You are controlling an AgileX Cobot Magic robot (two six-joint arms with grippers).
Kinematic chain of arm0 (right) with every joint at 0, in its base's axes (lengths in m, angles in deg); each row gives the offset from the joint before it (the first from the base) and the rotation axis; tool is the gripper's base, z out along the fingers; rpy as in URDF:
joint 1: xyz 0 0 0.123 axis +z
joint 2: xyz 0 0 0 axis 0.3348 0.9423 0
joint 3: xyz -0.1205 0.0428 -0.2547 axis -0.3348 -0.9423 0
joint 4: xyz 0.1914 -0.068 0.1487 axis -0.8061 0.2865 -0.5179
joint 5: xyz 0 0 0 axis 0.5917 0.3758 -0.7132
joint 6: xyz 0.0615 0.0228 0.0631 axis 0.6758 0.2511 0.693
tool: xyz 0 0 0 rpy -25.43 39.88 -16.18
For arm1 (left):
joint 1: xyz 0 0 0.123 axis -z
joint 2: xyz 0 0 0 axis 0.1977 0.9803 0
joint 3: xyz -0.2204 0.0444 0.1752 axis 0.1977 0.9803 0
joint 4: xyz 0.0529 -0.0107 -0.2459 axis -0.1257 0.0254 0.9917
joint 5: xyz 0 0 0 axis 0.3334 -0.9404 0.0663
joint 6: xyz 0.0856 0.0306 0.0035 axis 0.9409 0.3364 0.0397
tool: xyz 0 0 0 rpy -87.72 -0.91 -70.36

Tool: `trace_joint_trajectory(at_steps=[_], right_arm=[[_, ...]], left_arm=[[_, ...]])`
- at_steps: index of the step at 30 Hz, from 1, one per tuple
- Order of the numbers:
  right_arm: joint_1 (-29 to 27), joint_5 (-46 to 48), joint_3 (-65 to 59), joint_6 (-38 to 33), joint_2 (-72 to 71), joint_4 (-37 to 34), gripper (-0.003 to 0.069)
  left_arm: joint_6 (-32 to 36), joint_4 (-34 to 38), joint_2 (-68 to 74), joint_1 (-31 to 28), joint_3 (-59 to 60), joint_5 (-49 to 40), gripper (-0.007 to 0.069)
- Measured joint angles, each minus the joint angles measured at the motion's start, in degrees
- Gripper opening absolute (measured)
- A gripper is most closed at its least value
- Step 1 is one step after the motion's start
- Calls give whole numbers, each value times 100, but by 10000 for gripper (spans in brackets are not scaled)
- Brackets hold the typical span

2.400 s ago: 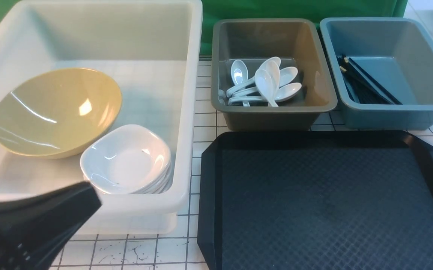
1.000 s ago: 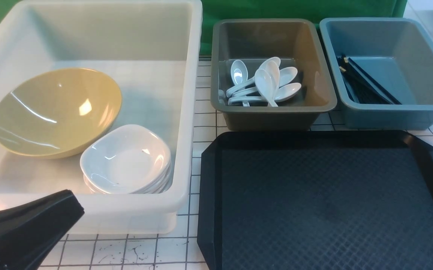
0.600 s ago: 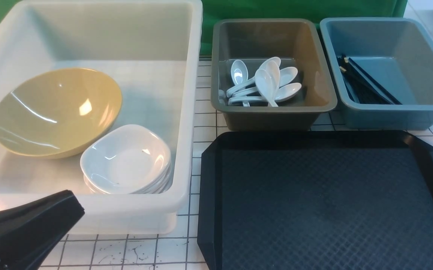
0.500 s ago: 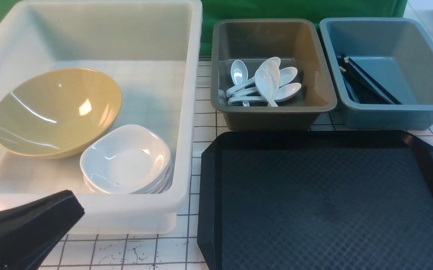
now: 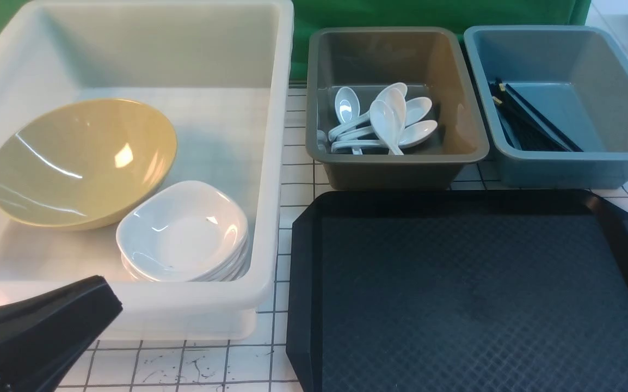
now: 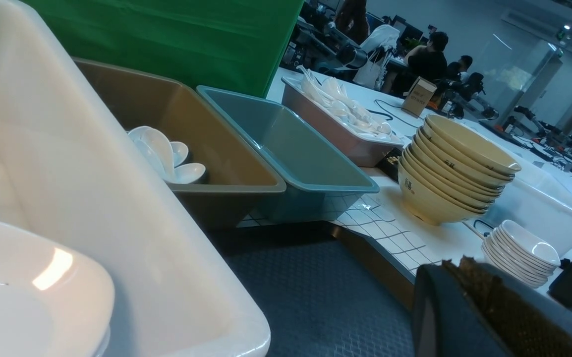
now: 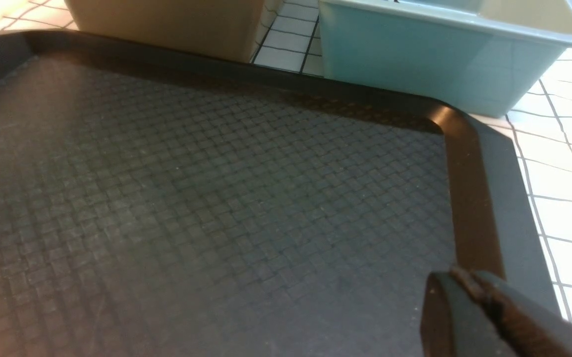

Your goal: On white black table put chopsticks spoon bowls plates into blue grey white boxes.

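Looking through my front cam, pretty much everything sits sorted in the tubs. The big translucent white box (image 5: 270, 163) on my left holds the yellow bowl (image 5: 81, 161), tilted a bit against the tub floor, and right beside it, touching its rim, a short stack of white plates (image 5: 182, 233) near the front wall. The olive-grey box (image 5: 395, 166) in the middle has a pile of white spoons (image 5: 382, 124) lying across each other toward its near end. The grey-blue box (image 5: 564, 166) on the right has the black chopsticks (image 5: 526, 126) bundled along its left wall, pale tips pointing away from me. In front of those two smaller tubs is the black tray (image 5: 455, 299) on the white gridded table (image 5: 183, 365), with nothing on its textured surface that I can see. My left gripper (image 5: 36, 332) pokes in at the lower left corner, in front of the white box, fingers pressed together and holding nothing. The right gripper (image 7: 469, 307) only shows up on its own wrist cam, held well above the table, back from the tray's far cut corner, fingers together, nothing between them. The left wrist cam also catches a stack of yellow bowls (image 6: 457, 168) and a stack of small white dishes (image 6: 521, 253) on a neighbouring table off to the side.
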Motion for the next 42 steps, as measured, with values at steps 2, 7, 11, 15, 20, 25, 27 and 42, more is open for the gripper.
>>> trace_joint_trajectory(at_steps=[2, 7, 11, 15, 20, 25, 27, 42], right_arm=[[0, 0, 0, 0, 0, 0, 36], [0, 0, 0, 0, 0, 0, 40], [0, 0, 0, 0, 0, 0, 46], [0, 0, 0, 0, 0, 0, 47], [0, 0, 0, 0, 0, 0, 47], [0, 0, 0, -2, 0, 0, 47], [0, 0, 0, -2, 0, 0, 47], [0, 0, 0, -7, 0, 0, 56]], left_arm=[[0, 0, 0, 0, 0, 0, -1], [0, 0, 0, 0, 0, 0, -1], [0, 0, 0, 0, 2, -2, -1], [0, 0, 0, 0, 7, -2, -1], [0, 0, 0, 0, 7, 22, -1], [117, 449, 0, 12, 7, 135, -1], [438, 901, 0, 12, 7, 135, -1], [4879, 4347, 0, 12, 8, 1037, -1]])
